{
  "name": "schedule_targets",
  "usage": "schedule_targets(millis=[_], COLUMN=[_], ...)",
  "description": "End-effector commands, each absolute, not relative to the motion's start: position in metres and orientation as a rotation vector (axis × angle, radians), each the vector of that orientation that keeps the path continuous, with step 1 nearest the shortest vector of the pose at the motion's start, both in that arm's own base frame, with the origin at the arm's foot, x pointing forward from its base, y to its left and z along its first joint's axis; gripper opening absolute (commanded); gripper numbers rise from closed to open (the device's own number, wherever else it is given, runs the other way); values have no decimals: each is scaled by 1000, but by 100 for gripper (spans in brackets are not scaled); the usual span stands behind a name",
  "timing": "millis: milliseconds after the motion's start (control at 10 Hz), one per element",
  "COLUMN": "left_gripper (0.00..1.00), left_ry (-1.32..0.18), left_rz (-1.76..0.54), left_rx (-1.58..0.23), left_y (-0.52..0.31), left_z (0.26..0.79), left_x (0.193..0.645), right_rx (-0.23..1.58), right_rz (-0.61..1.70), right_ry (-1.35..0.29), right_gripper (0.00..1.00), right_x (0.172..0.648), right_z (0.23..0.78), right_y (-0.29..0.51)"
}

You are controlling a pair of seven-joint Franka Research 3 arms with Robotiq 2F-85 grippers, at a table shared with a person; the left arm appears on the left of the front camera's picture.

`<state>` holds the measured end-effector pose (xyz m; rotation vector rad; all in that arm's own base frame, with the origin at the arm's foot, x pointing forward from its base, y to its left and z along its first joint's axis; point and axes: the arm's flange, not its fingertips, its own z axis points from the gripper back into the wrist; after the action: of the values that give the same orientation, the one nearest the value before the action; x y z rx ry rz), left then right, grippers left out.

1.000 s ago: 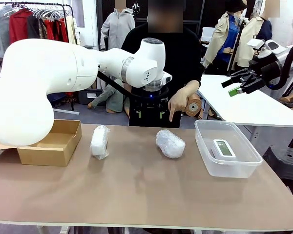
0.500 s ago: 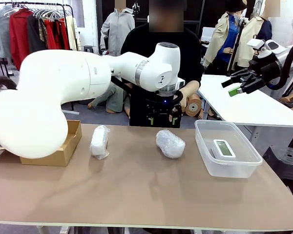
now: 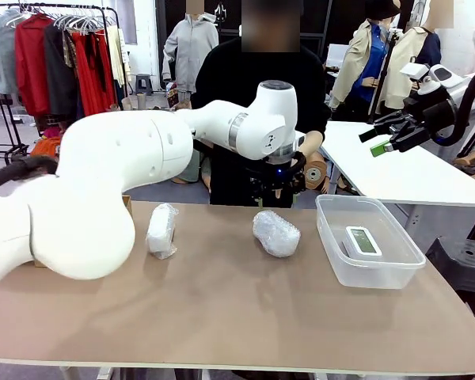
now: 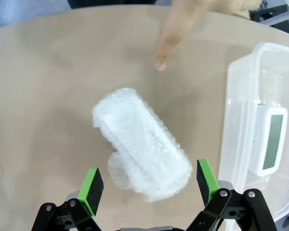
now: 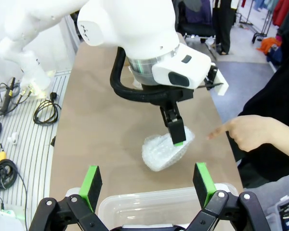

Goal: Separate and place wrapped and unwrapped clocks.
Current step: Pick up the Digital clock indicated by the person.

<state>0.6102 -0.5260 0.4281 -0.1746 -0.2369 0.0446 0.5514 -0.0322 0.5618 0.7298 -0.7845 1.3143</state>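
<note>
While hovering with left pincer (image 4: 149,183) spread apart, sees wrapped clock (image 4: 142,144) just below; right pincer (image 5: 147,184) likewise apart.

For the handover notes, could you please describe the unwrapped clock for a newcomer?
Find the clear rectangular plastic tub at the table's right end. Inside lies the white digital clock with a grey screen, bare, unlike the two white bubble-wrapped lumps outside.
</note>
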Motion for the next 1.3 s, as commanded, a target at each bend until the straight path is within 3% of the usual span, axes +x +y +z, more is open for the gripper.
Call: schedule_targets(millis=[0,400,1200], left_gripper=[100,100,100], left_ry=[-176,-107,-200], left_rz=[124,251,271], left_rx=[-171,-77,-134], left_y=[-562,-580,-595], left_z=[434,413,369], left_x=[630,629,654], right_rx=[729,729,729], right_rz=[1315,1315,1315], right_ry=[-789,-789,-789], right_gripper=[100,100,100], right_x=[551,551,551], right_z=[563,563,563], right_y=[-32,-32,-32])
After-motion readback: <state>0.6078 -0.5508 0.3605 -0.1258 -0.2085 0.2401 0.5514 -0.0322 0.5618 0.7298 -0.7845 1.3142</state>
